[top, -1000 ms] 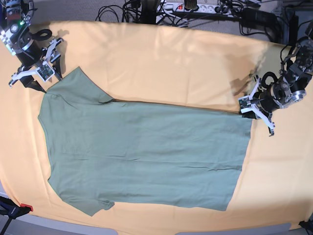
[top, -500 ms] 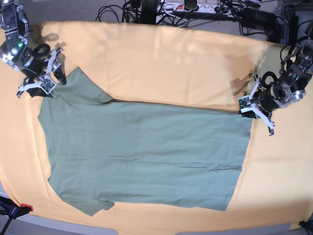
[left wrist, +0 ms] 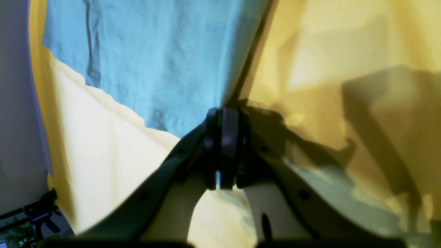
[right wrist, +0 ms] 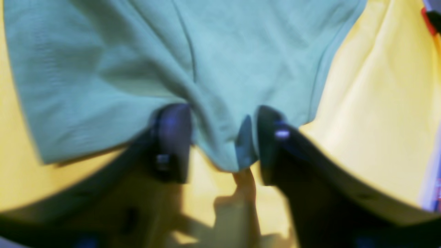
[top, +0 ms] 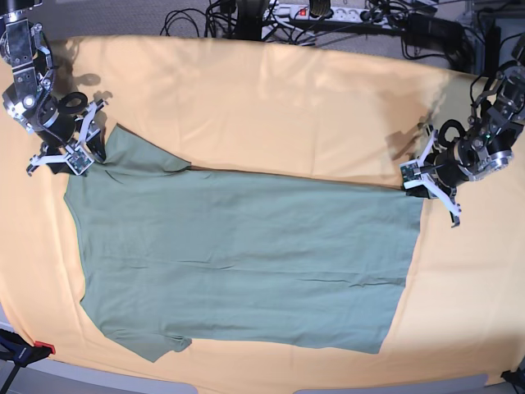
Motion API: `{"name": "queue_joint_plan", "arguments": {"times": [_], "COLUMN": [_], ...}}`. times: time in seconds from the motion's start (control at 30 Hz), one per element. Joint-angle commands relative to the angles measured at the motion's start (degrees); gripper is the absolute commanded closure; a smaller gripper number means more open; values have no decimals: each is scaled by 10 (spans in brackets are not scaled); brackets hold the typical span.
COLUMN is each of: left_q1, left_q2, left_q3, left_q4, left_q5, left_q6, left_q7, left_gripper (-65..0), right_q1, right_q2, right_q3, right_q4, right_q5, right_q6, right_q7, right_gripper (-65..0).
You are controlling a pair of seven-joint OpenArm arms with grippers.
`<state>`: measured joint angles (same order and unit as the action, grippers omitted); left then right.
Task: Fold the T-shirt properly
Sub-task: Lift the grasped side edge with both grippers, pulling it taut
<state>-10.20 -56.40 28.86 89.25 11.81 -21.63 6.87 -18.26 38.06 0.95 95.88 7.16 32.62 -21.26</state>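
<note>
The sage-green T-shirt [top: 246, 254] lies flat on the orange-yellow cloth [top: 287, 107], sleeves toward the base view's left and hem toward its right. My left gripper [top: 420, 185] is at the hem's far corner. In the left wrist view it [left wrist: 223, 144] is shut, with the T-shirt [left wrist: 155, 62] corner pinched between its jaws. My right gripper [top: 72, 156] is at the far shoulder beside the upper sleeve. In the right wrist view it [right wrist: 220, 144] is open, its fingers [right wrist: 172, 137] standing either side of a bunched edge of the T-shirt [right wrist: 206, 51].
Cables and a power strip [top: 328, 12] lie beyond the table's far edge. A clamp [top: 20, 351] grips the front left corner and shows in the right wrist view. Orange cloth surrounds the shirt on all sides.
My right gripper has moved down from beside the upper sleeve onto the shoulder corner, and the sleeve has shifted slightly. My left gripper has stayed put on the hem corner.
</note>
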Motion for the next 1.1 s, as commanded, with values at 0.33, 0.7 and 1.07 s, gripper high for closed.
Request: {"name": "queue_joint_plan", "arguments": {"times": [0.33,0.7,1.07], "left_q1": [-21,-20,-20], "left_q2": [-26,-84,-165], "left_q3": [-8,-8,-8], "left_q4": [10,84,158], "left_q5": [-26,-105,-188], "left_q6": [8,-135,-184], "left_q7": [-4,-4,-4], "left_gripper": [0,0,0], "right_q1": [7,-105,-216], "right_q2": [18,93,111], "right_q3": [27,87,169], "right_q4": [30,155,229], "right_q5": [14,50,69], "right_q6": [0,23,12], "right_q7": [8,-45,-126], "right_gripper": [0,0,0]}}
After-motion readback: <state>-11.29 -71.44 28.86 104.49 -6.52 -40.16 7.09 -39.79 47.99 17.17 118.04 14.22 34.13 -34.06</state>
